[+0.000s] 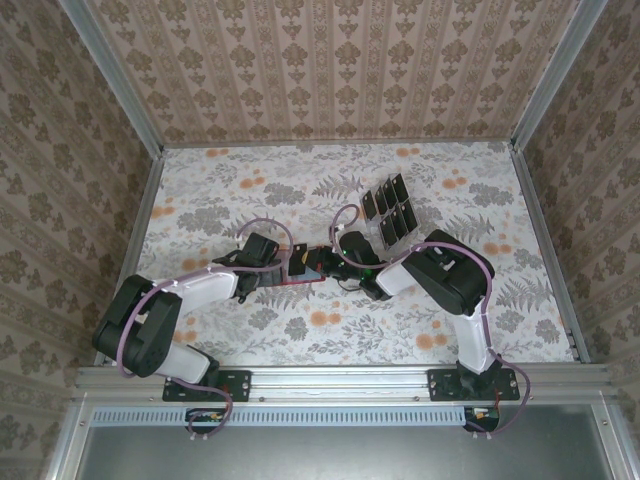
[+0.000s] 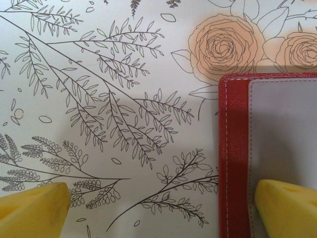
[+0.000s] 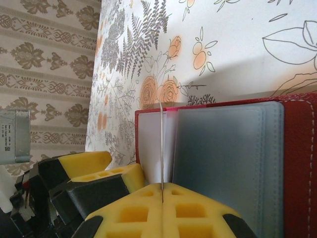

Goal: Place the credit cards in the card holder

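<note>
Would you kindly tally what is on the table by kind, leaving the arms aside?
Dark cards: 8, seven in the clear rack, one card pinched by the right gripper
Red wallet: 1
Clear rack: 1
Total: 10

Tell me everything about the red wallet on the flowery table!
The red wallet lies open on the flowery table. It looks like leather, with white stitching along its edge and pale grey-blue pockets inside. The open left gripper straddles one edge; the shut right gripper holds a thin card edge-on at a pocket.
</note>
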Tool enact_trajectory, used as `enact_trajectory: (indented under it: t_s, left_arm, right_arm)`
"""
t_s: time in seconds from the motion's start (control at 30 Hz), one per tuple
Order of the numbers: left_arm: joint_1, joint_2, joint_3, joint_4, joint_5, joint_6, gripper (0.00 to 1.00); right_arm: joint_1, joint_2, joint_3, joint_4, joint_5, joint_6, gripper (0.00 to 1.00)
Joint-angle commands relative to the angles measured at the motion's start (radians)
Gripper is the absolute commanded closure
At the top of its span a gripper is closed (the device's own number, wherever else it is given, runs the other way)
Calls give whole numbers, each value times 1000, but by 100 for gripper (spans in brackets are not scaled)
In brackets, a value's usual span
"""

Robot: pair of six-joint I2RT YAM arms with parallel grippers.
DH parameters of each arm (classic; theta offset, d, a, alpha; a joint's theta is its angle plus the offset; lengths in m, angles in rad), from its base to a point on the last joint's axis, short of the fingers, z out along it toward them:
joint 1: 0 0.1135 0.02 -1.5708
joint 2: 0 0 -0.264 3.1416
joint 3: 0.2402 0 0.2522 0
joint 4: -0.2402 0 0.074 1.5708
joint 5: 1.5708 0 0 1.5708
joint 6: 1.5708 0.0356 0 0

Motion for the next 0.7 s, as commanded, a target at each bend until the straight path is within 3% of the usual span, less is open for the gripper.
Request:
enact_trajectory:
  t_s: [0.0,0.67]
  left_arm:
    - [8,5,-26,-47,-8,-5,1]
    - [8,13,-24,-46,-7,-8,1]
  right_arm:
    - [-3,32,18,27,-14,-8,100]
    - [10,49,32,35,-59,4,100]
